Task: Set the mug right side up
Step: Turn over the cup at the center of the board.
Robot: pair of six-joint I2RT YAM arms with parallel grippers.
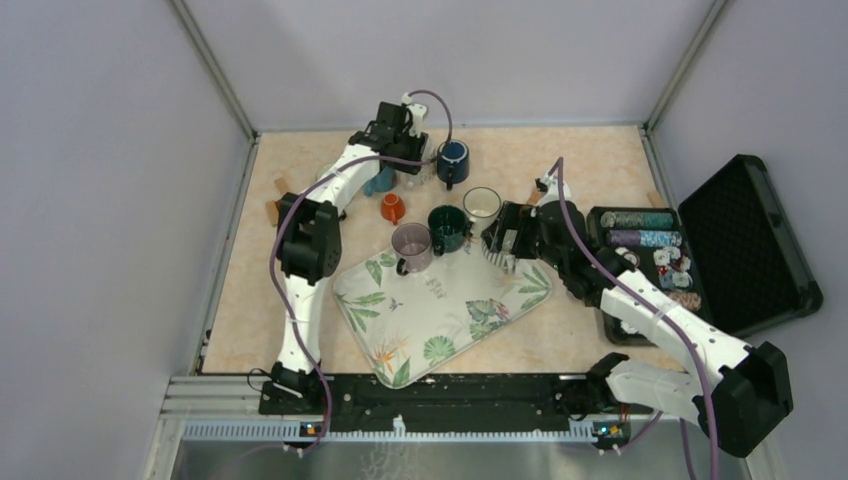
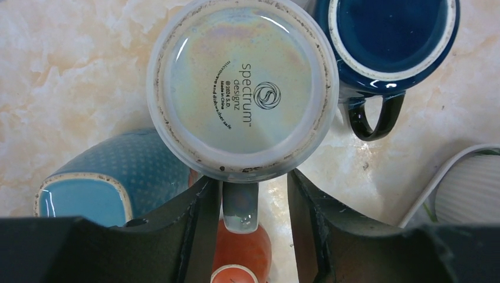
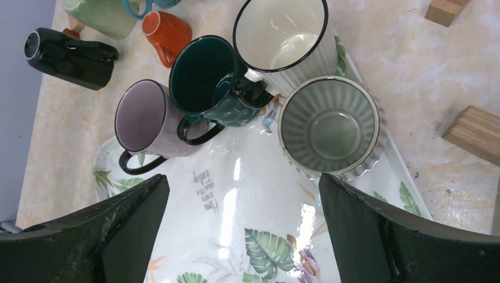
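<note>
Inverted mug (image 2: 242, 88) tight beside navy mug (image 2: 392, 35); left jaws open astride handle (image 2: 240, 206); right jaws wide, empty.

The top view looks down from above and behind the arm bases, taking in the whole tabletop (image 1: 560, 160), with the tray (image 1: 440, 310) near its middle. The left wrist view faces straight down, very close over an upturned mug (image 2: 242, 88) beyond the tray. The right wrist view looks down over the tray's far end. All three views share the orange mug (image 1: 393, 208).
</note>
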